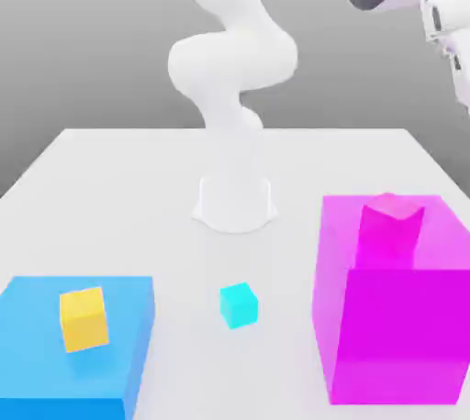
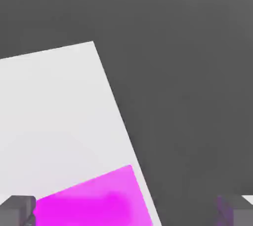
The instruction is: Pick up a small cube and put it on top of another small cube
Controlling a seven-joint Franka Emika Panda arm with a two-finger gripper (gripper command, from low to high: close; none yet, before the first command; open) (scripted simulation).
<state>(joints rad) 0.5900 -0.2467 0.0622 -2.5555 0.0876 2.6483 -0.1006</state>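
Item: gripper (image 2: 127,211), carried high on the white arm (image 1: 229,70); jaws spread to their widest, fingertips (image 2: 17,211) well apart, nothing held between them. Below and off to one side of the gripper: the magenta box (image 2: 94,200), standing near the edge of the white table (image 2: 59,111); a magenta block (image 1: 393,224) sits on that box's top. Well apart from the gripper, far below and toward the exterior view's left: cyan cube (image 1: 239,305) alone on the table; further off the same way, yellow cube (image 1: 83,318) resting on the blue box (image 1: 124,354). Small cube, the task's object: which one is meant cannot be told from here. Hazards, as judgement: with the target not singled out, a descent may settle on the wrong cube by mistake; a straight drop from this station would come down beside the magenta box, by the table's edge; jaws this wide may nudge a light cube aside before closing; a small cube set on another small cube leaves little margin, so a slight offset at release could tip it off.
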